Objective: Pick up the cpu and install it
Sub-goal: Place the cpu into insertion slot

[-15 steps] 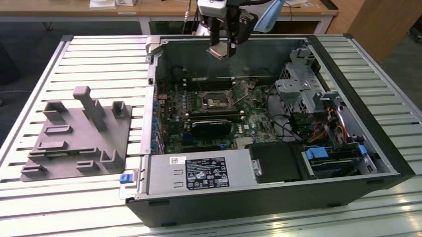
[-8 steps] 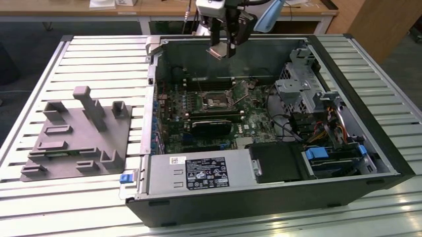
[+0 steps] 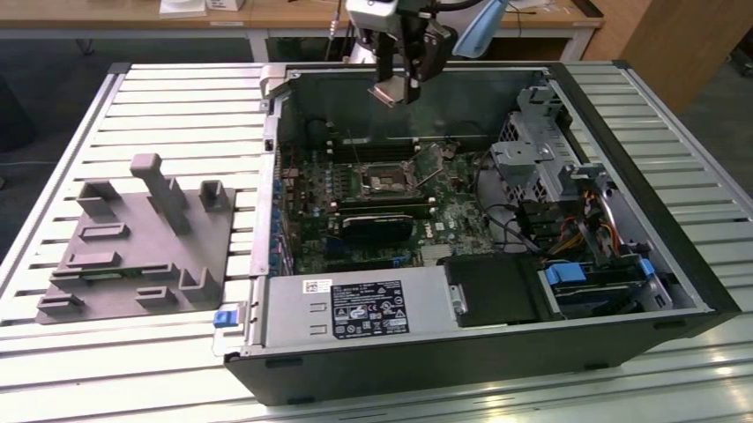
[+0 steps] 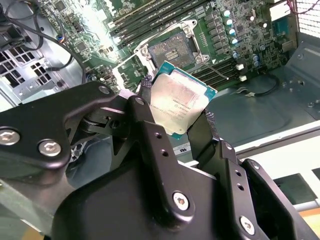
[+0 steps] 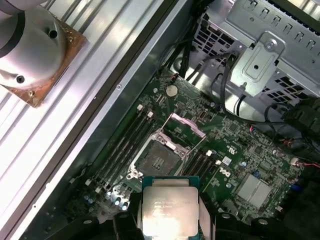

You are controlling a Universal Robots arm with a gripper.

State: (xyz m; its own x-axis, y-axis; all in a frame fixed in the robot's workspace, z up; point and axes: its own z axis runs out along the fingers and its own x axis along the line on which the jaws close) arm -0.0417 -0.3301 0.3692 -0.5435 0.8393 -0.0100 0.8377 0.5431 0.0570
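The cpu (image 4: 177, 102) is a flat silver square with a teal-green rim, clamped by its edges between my two black fingers (image 4: 147, 115). My gripper (image 3: 396, 91) hangs high over the rear part of the open computer case, shut on the chip. In the first wrist view the cpu (image 5: 169, 212) sits in front of the motherboard, and the open socket (image 5: 161, 161) with its raised metal frame lies just beyond it. The exterior view puts that socket (image 3: 385, 182) well below the gripper, near the middle of the board.
The black computer case (image 3: 471, 370) lies open on a slatted metal table (image 3: 176, 115). A grey fixture block (image 3: 136, 247) with upright posts stands at the exterior view's left. Drive cages and cables (image 3: 553, 194) crowd the case's right side; memory slots (image 5: 127, 137) flank the socket.
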